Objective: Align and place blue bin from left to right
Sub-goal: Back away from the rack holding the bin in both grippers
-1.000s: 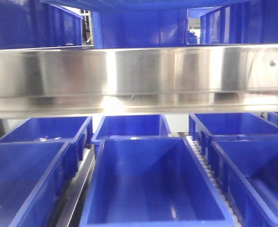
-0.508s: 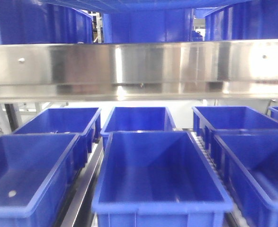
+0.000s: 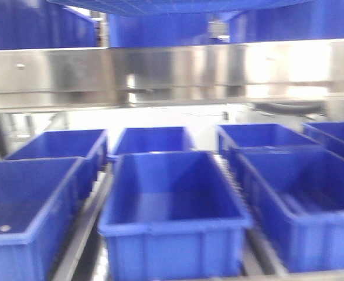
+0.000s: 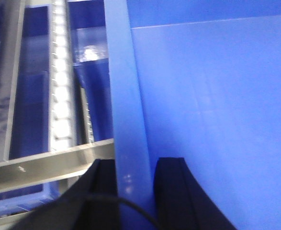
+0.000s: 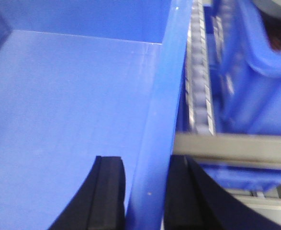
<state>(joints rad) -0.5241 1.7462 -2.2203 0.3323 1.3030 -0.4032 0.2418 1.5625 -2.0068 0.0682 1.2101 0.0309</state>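
In the left wrist view the blue bin [image 4: 212, 96] fills the right side, its thick left rim [image 4: 123, 96] running up the frame. My left gripper [image 4: 134, 165] is shut on that rim, one black finger outside and one inside. The right wrist view has the bin's floor [image 5: 73, 105] on the left and its right rim [image 5: 164, 105]. There my right gripper [image 5: 145, 163] is shut across the rim. A grid-ribbed blue underside [image 3: 177, 4] crosses the top edge of the front view. Neither gripper shows in the front view.
A steel shelf rail [image 3: 172, 70] crosses the front view, with more blue bins above it. Below stand several smooth blue bins: centre [image 3: 172, 199], left [image 3: 25, 205], right [image 3: 300, 199]. Roller tracks [image 4: 61, 96] [image 5: 197, 86] run beside the held bin.
The front view has pulled back from the shelf. The lower bins look smaller and have drifted left, the near walls of the front row now show, and the picture is blurred.
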